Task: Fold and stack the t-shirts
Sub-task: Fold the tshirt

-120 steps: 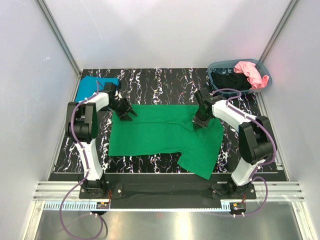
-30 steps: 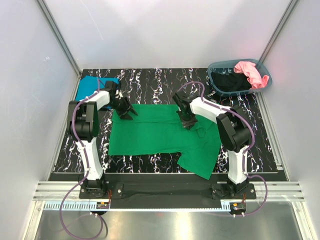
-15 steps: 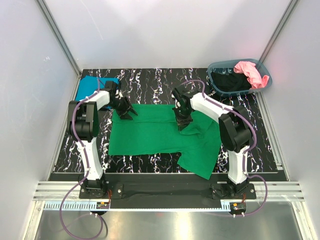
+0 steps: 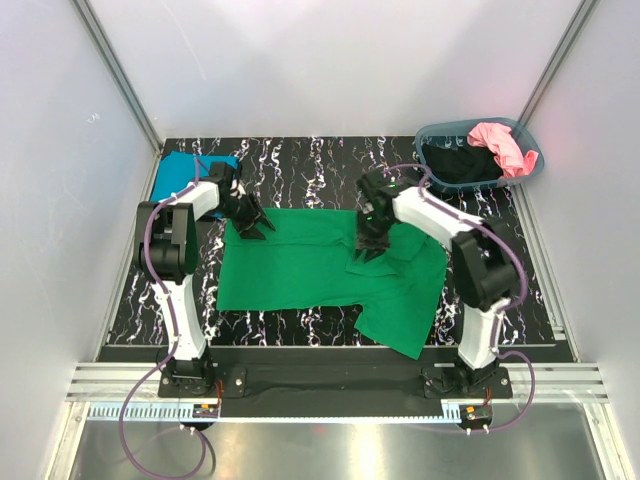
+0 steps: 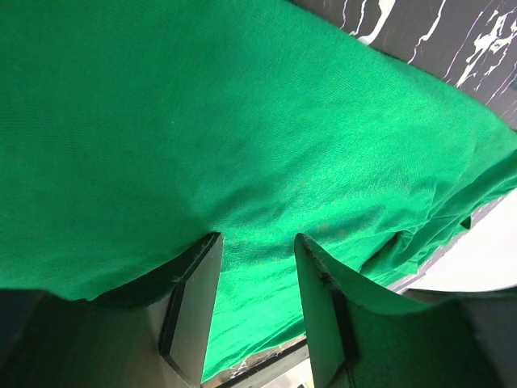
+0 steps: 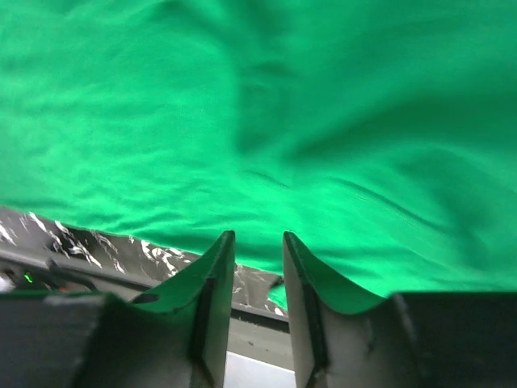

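Looking down on a bright green t-shirt [image 4: 300, 265] spread flat mid-tabletop [image 4: 300, 165], with long axis left to right and a broad flap jutting toward the near edge at the right end; cannot tell which way the collar points. Finding the left tool [image 4: 257, 226] at the shirt's far left corner, jaws parted, cloth lying against the tips, nothing pinched between. Finding the right tool [image 4: 363, 250] over a rumpled ridge in the shirt's right half, jaws standing a little apart with nothing in the gap; cannot tell contact with the cloth. Noting a folded teal t-shirt [image 4: 180, 175] in the far left corner, plus a pink t-shirt [image 4: 500, 145] and a black t-shirt [image 4: 455, 162] inside the basket [image 4: 432, 132] at far right
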`<state>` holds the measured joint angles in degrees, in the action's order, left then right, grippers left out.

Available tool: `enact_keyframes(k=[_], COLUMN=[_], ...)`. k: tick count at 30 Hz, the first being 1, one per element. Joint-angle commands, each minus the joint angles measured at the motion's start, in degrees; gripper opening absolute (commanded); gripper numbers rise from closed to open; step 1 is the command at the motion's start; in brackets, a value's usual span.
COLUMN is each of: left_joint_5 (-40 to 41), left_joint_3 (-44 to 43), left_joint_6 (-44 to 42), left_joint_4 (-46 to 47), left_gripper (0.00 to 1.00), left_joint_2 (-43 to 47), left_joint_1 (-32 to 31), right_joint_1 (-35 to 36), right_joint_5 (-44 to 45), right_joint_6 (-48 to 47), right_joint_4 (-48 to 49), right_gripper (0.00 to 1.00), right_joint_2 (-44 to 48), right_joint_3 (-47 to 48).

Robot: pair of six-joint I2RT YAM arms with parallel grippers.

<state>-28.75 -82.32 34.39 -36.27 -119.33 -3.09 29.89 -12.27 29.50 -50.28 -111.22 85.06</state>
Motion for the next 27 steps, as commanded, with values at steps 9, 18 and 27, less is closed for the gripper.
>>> enact_keyframes(k=[9, 18, 27], left_joint_5=[3.3, 3.7, 4.4], left_joint_3=[0.0, -3.4, -3.9], left_joint_6=[-1.7, -1.2, -0.6], left_joint_4=[0.9, -0.5, -0.6], left_gripper=[0.48, 0.48, 0.48], left_joint_2=[-1.8, -3.5, -5.1], left_joint_1=[0.2, 0.1, 0.2], right_joint_1=[-18.7, -26.9, -28.0], right_joint_5=[20.4, 20.9, 11.0], right_joint_6=[5.4, 0.7, -3.7], right_joint_4=[2.7, 9.4, 17.5], right_gripper=[0.38, 0.42, 0.44], right_joint_2=[6.9, 0.9, -0.9], right_joint_3=[-3.3, -1.6, -3.8])
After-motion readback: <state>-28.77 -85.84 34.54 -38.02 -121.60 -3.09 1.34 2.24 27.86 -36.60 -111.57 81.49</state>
